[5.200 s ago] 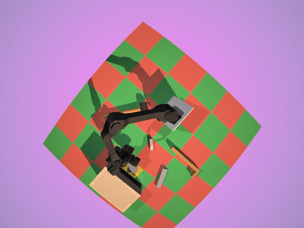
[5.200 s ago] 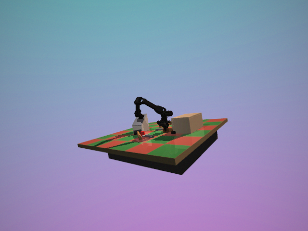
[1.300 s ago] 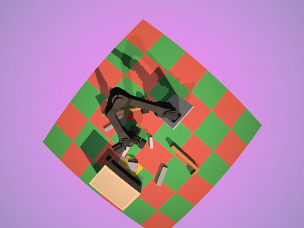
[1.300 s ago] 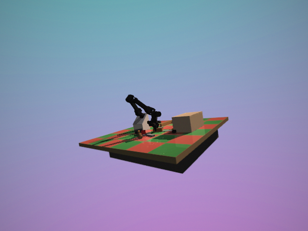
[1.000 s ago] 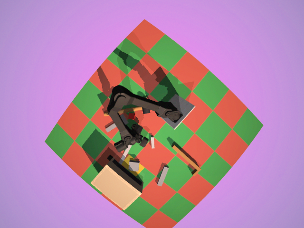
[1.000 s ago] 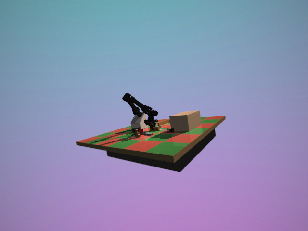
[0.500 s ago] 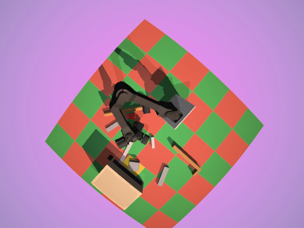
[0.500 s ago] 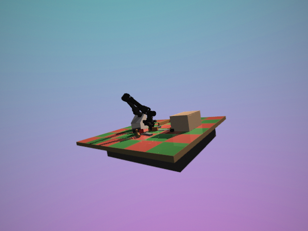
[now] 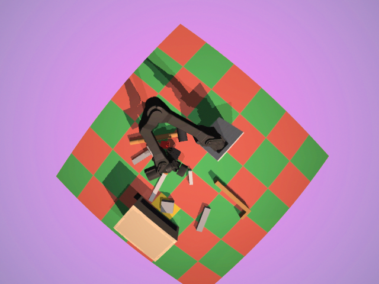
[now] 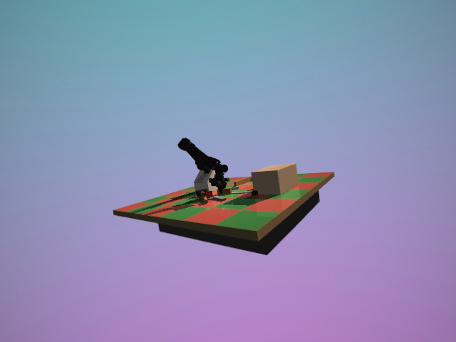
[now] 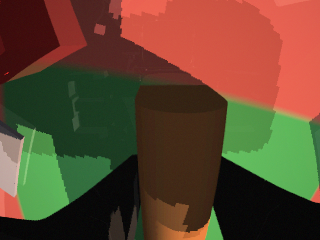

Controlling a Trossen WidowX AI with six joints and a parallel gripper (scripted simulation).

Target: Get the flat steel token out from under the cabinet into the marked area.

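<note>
Right now, we see the fingers (image 9: 166,171) (image 10: 221,187) clamped on the brown-orange handle (image 10: 226,191) (image 11: 180,150), its pale shaft (image 9: 158,184) (image 10: 241,192) reaching toward the cabinet (image 9: 145,234) (image 10: 270,182) beside the yellow patch (image 9: 175,210); we can't make out the steel token, so its place relative to them is unclear.

A red-and-green checkered tabletop (image 9: 254,137) (image 10: 239,216) is carried on a dark base (image 10: 235,241); it is surrounded by a plain backdrop (image 9: 336,61) (image 10: 110,73), shaded teal to violet.
</note>
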